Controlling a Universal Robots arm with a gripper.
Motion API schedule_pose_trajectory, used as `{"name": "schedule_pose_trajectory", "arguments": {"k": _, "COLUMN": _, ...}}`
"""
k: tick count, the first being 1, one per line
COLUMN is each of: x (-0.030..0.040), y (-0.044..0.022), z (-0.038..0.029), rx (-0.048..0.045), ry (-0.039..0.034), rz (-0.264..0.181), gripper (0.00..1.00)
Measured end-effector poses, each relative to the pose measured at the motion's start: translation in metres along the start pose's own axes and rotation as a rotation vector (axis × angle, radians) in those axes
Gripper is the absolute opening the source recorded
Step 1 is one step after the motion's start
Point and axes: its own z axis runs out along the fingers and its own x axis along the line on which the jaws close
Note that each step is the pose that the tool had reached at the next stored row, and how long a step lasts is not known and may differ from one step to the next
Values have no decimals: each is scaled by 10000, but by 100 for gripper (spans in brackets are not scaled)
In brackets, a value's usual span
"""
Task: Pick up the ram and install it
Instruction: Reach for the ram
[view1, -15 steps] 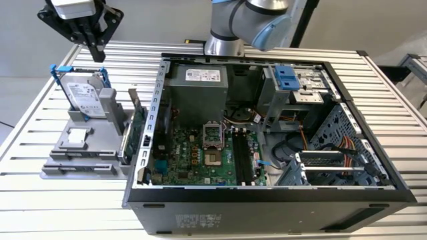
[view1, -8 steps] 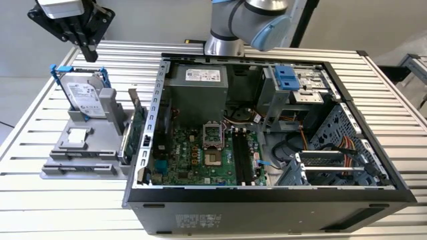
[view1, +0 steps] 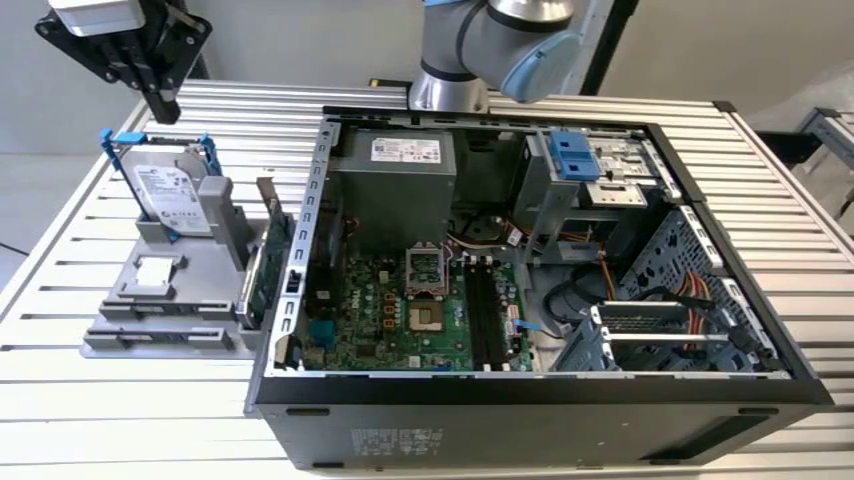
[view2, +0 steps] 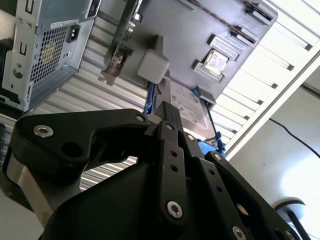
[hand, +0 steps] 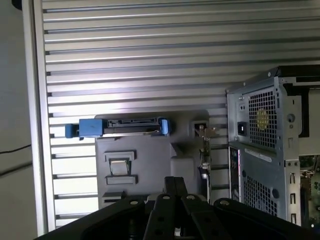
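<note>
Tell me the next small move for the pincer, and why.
Probably ease the pincer down toward the gray holder, since it hangs high up near the hard drive at that holder's end, well off the open case. The ram is probably the thin stick on edge among the parts there; a nearer look should help.

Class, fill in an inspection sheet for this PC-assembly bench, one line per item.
Surface: ribbed metal table, bearing an open PC case and a grey holder.
Job's things: ram, probably the thin dark stick on edge in the holder; black motherboard slots look empty.
Clutter: hard drive in blue frame, green expansion card, both standing in the holder.
Grippers: gripper hovers over the holder, touching nothing.
Cables: coloured wires inside the case.
Surroundings: pale wall behind the table.
</note>
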Motion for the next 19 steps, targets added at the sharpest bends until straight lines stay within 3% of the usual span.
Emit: {"name": "schedule_pose_trajectory", "arguments": {"k": 19, "x": 304, "y": -21, "z": -7, "rx": 0, "ry": 0, "rz": 0, "gripper": 0}}
